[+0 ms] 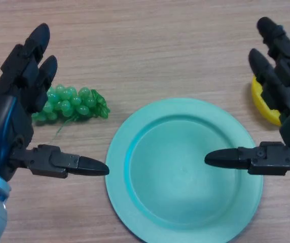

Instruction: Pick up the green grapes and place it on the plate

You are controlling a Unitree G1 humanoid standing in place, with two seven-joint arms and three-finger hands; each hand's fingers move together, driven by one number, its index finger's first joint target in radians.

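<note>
I see the green grapes point(73, 104) at ten o'clock of the empty plate point(184, 169). My left robot hand point(18, 109) hovers spread beside them. My right robot hand point(282, 126) is spread too.

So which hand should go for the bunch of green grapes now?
Left. The left hand is open right beside the bunch of green plastic grapes, partly over it. The right hand is open across the round teal plate, near a yellow object.

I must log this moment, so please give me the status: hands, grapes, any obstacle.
Left hand open, over the grapes. Right hand open above the plate edge. Grapes on table, left of empty plate. Yellow object under right hand, not in the way.
</note>
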